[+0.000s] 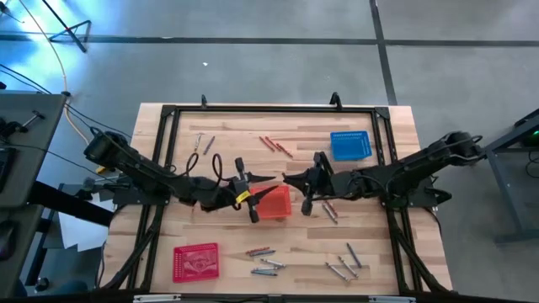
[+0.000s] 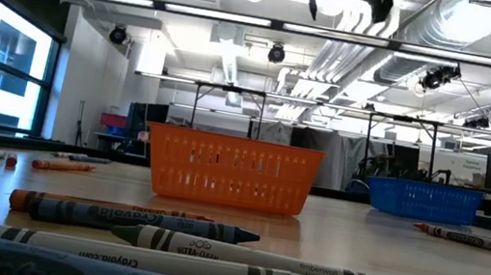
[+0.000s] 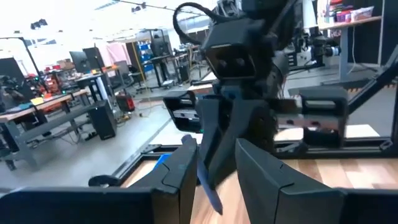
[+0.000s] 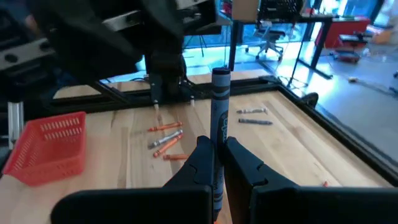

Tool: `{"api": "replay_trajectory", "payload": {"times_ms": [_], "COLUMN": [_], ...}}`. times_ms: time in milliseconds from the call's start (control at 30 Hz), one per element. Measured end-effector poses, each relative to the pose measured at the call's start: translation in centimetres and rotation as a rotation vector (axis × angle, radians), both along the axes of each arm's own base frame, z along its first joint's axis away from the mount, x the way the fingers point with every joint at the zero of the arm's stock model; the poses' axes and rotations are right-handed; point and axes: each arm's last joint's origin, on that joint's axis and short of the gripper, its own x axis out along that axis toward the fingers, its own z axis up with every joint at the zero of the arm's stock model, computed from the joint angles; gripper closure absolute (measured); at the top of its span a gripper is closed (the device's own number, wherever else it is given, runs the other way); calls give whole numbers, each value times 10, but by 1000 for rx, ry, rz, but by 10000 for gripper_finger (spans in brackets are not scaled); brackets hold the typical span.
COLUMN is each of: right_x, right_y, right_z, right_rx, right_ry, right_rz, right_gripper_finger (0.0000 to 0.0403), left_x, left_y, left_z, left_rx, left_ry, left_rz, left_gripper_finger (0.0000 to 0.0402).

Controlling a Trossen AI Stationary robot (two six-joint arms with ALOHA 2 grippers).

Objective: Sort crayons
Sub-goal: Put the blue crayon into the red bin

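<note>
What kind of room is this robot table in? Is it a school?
Probably a robotics lab or workshop, not a school. The low view shows bare pipes and strip lights overhead, and the left wrist view shows workbenches crowded with equipment.

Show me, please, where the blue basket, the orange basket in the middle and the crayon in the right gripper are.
blue basket (image 1: 350,145): high view, on its mesh floor.
orange basket (image 2: 231,170): low view, on its front wall.
crayon (image 4: 219,112): right wrist view, on its upright shaft above the right gripper (image 4: 220,163).
</note>
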Motion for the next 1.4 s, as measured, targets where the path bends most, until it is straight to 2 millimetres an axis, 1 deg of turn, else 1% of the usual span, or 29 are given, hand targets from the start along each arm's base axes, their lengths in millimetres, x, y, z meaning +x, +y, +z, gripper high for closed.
{"api": "replay_trajectory", "payload": {"times_ms": [167, 433, 533, 800, 1133, 1267, 1400], "right_x": [1, 2, 2, 1, -1, 0, 0], "right_y": [0, 4, 5, 7, 15, 13, 13], "right_z": [0, 5, 5, 5, 5, 6, 8], "right_rx": [-58, -145, -147, -141, -166, -164, -158], "right_ry": [11, -13, -16, -17, -17, -23, -48], "right_rz": [12, 116, 139, 176, 199, 193, 187], "right_gripper_finger": [400, 400, 400, 400, 400, 400, 400], "left_x": [0, 2, 3, 4, 4, 5, 6], "left_y": [1, -1, 1, 6, 6, 5, 9], "left_z": [1, 1, 1, 1, 2, 2, 3], "left_rx": [-7, 3, 5, 6, 5, -52, -95], "left_ry": [-12, -14, -14, -14, -20, -41, -51], "left_rz": [-5, -119, -138, -124, -146, -213, -232], "left_gripper_finger": [300, 300, 300, 299, 299, 299, 299]}}
